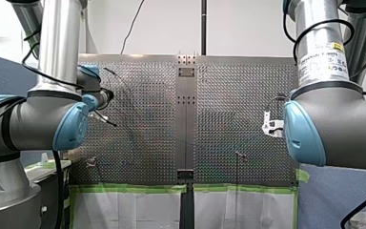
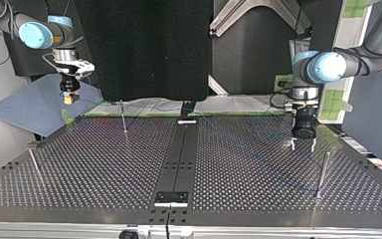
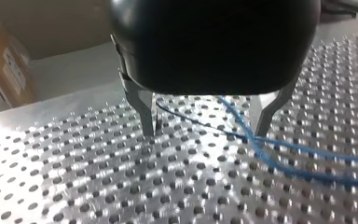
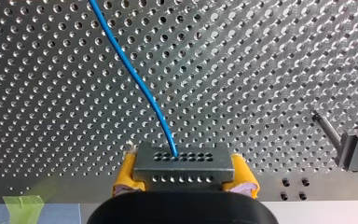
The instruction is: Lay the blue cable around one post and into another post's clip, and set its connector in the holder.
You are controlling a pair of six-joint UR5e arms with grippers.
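The right gripper (image 4: 184,176) is clamped on the connector (image 4: 182,157) between its yellow pads, near the edge of the perforated table (image 4: 261,70). The blue cable (image 4: 135,77) leaves the connector's face and curves away across the holes. The left gripper (image 3: 205,130) is spread wide just over the table, with the cable lying between its metal fingers.

The perforated counter (image 2: 89,169) is split by a dark centre strip (image 2: 176,159). Green tape (image 1: 128,189) is stuck along its edge; a cardboard box (image 3: 9,70) is seen beyond it.

connector (image 4: 182,164) in my right gripper (image 4: 184,174), cable (image 3: 279,165) on table (image 3: 98,177)
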